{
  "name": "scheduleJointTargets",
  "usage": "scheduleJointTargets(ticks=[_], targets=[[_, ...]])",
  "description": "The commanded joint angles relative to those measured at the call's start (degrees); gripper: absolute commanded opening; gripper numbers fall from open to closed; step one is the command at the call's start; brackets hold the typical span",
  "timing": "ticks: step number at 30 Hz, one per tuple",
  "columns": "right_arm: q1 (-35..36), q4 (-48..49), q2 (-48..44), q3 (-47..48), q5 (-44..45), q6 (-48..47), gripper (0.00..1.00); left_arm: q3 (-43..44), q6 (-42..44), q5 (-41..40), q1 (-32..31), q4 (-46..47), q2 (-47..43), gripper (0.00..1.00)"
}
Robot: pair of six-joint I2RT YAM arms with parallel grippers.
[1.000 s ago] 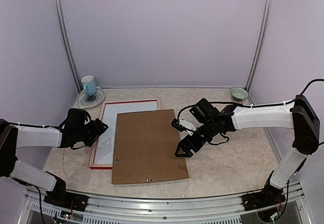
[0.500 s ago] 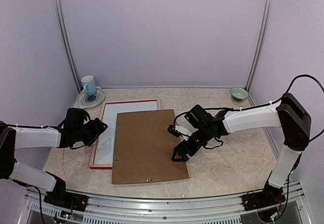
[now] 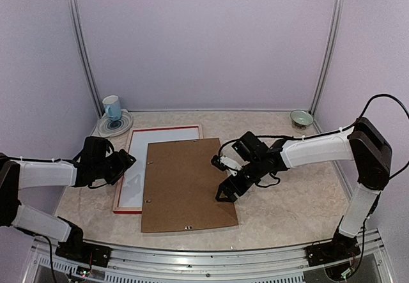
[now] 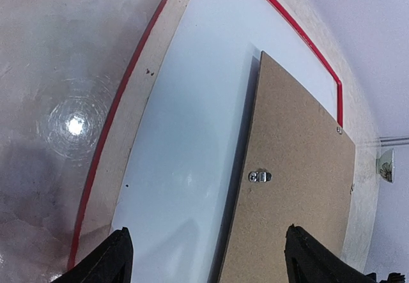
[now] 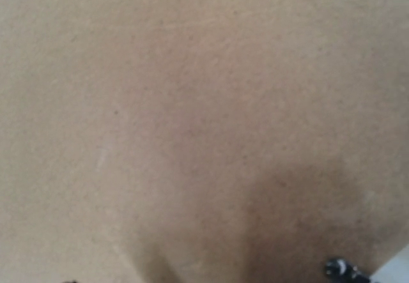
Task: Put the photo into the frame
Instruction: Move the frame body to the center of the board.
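Observation:
The frame (image 3: 125, 168) lies flat left of centre, its red edge (image 4: 119, 107) round a white sheet (image 4: 185, 142). The photo's printed side is hidden. A brown backing board (image 3: 185, 184) lies skewed over the frame's right part and carries a small metal hanger (image 4: 259, 176). My left gripper (image 3: 128, 161) hovers open by the frame's left rail; in the left wrist view it (image 4: 208, 264) straddles the board's left edge without touching anything. My right gripper (image 3: 227, 191) is open and low over the board's right edge. Brown board (image 5: 192, 104) fills the right wrist view, and the fingers do not show there.
A blue and white cup (image 3: 112, 107) stands on a plate (image 3: 117, 128) at the back left, just behind the frame. A small green bowl (image 3: 301, 117) sits at the back right. Metal posts and purple walls close in the sides and back.
My right arm has shifted a little left, bringing its gripper further over the backing board's right edge. The left arm, frame and board have not moved.

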Motion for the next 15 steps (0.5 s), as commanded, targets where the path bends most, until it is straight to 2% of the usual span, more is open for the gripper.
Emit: scheduleJointTargets(ticks=[1,15], targets=[[0.5,-0.1,1.5,1.6,2.7,-0.2,0.86,0.6,0.1,0.2,0.5,0.0,0.1,0.81],[0.2,-2.1,1.9,5.3,5.1,-0.9,0.87,-0.2,0.2,-0.1,0.5,0.0,-0.7,0.81]])
